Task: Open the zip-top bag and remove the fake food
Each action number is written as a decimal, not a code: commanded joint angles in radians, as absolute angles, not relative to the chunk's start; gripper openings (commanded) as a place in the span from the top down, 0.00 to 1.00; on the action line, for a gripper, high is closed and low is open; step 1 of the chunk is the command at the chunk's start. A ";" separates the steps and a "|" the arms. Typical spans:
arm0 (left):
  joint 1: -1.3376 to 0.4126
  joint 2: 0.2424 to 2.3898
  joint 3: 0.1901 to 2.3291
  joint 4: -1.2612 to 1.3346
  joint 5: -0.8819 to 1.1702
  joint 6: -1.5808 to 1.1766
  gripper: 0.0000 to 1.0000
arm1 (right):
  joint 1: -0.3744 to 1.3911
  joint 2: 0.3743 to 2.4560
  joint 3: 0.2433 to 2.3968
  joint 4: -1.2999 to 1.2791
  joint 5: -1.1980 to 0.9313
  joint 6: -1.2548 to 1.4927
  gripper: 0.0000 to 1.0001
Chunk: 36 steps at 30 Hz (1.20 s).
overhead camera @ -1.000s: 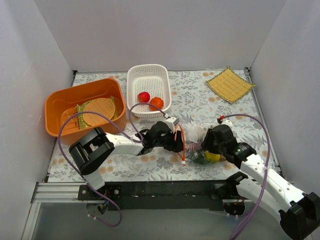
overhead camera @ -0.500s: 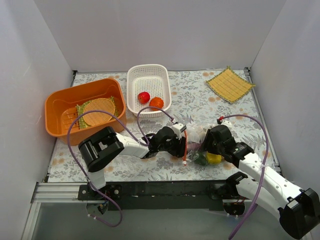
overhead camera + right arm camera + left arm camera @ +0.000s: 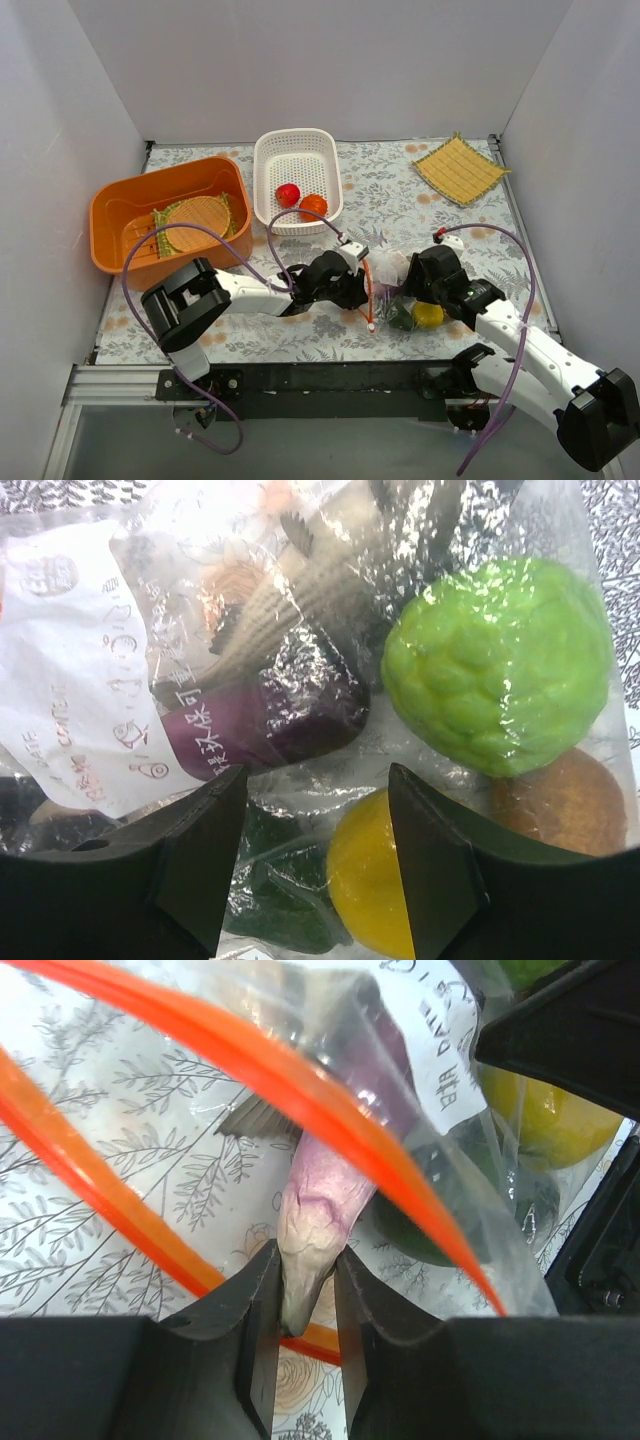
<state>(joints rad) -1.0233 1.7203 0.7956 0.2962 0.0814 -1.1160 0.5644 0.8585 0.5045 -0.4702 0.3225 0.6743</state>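
Note:
The zip-top bag [image 3: 392, 268] lies at the front middle of the table, its orange-red zipper strip [image 3: 368, 298] hanging open. My left gripper [image 3: 357, 281] is at the bag's mouth. In the left wrist view it [image 3: 305, 1305] is shut on the pale tip of a purple piece of fake food [image 3: 318, 1210], with the zipper strip [image 3: 300, 1090] across it. My right gripper [image 3: 424, 281] is open over the bag [image 3: 300, 540]. Its jaws [image 3: 310, 790] straddle the plastic above a yellow fruit [image 3: 375, 880], with light green [image 3: 500, 665], purple [image 3: 290, 715] and brown [image 3: 570, 800] pieces inside.
A white basket [image 3: 296, 145] at the back holds a red [image 3: 288, 194] and an orange [image 3: 313, 206] piece. An orange bin [image 3: 110, 215] with a round woven mat stands at the left. A square yellow mat [image 3: 460, 168] lies back right. White walls enclose the table.
My left gripper has closed at the bag's mouth, hardly moving. The right gripper has stayed on the bag.

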 commanded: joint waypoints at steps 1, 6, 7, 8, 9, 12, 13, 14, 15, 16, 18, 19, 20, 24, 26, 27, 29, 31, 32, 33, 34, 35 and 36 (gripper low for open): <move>-1.026 1.620 0.830 0.200 0.012 -1.121 0.99 | 0.568 0.887 0.577 -0.456 0.373 0.649 0.32; -1.026 1.548 0.824 0.088 -0.067 -1.152 1.00 | 0.566 0.913 0.597 -0.431 0.365 0.640 0.30; -1.026 1.542 0.824 0.065 -0.089 -1.158 1.00 | 0.566 0.922 0.598 -0.426 0.361 0.637 0.30; -1.026 1.522 0.822 0.019 -0.100 -1.167 1.00 | 0.566 0.925 0.598 -0.423 0.359 0.638 0.29; -1.026 1.513 0.822 0.005 -0.112 -1.176 1.00 | 0.566 0.930 0.603 -0.422 0.357 0.635 0.29; -1.026 1.456 0.801 -0.090 -0.159 -1.209 1.00 | 0.563 0.931 0.604 -0.414 0.354 0.630 0.29; -1.026 1.441 0.790 -0.130 -0.170 -1.218 1.00 | 0.563 0.934 0.604 -0.413 0.354 0.629 0.29; -1.026 1.404 0.784 -0.153 -0.188 -1.244 1.00 | 0.561 0.936 0.604 -0.411 0.353 0.626 0.29; -1.026 1.387 0.779 -0.173 -0.193 -1.255 1.00 | 0.561 0.937 0.604 -0.410 0.351 0.624 0.29; -1.026 1.368 0.773 -0.219 -0.199 -1.268 1.00 | 0.560 0.940 0.606 -0.410 0.351 0.621 0.29; -1.026 1.309 0.758 -0.268 -0.219 -1.311 1.00 | 0.560 0.945 0.607 -0.402 0.350 0.618 0.29; -1.026 1.289 0.755 -0.329 -0.230 -1.324 1.00 | 0.558 0.946 0.606 -0.397 0.345 0.615 0.29; -1.026 1.272 0.756 -0.363 -0.239 -1.339 1.00 | 0.558 0.950 0.607 -0.390 0.339 0.615 0.29; -1.026 1.186 0.767 -0.541 -0.287 -1.414 1.00 | 0.557 0.968 0.614 -0.373 0.322 0.612 0.29; -1.026 1.128 0.778 -0.624 -0.299 -1.442 1.00 | 0.557 0.968 0.618 -0.367 0.316 0.611 0.29; -1.026 1.111 0.799 -0.649 -0.322 -1.446 1.00 | 0.557 0.969 0.617 -0.361 0.310 0.609 0.29; -1.025 1.077 0.840 -0.733 -0.357 -1.453 1.00 | 0.557 0.974 0.624 -0.359 0.304 0.607 0.29; -1.023 1.059 0.902 -0.784 -0.412 -1.448 1.00 | 0.557 0.982 0.627 -0.354 0.291 0.604 0.29; -1.022 1.055 0.914 -0.779 -0.428 -1.437 1.00 | 0.557 0.986 0.629 -0.354 0.287 0.603 0.29; -1.016 1.055 0.923 -0.766 -0.439 -1.424 1.00 | 0.557 0.989 0.630 -0.354 0.282 0.600 0.29; -0.984 1.060 0.940 -0.708 -0.440 -1.378 1.00 | 0.557 0.988 0.630 -0.353 0.281 0.601 0.29; -0.957 1.095 0.956 -0.677 -0.431 -1.356 1.00 | 0.557 0.988 0.632 -0.353 0.278 0.601 0.29; -0.925 1.118 0.974 -0.648 -0.422 -1.339 1.00 | 0.557 0.988 0.632 -0.353 0.275 0.598 0.29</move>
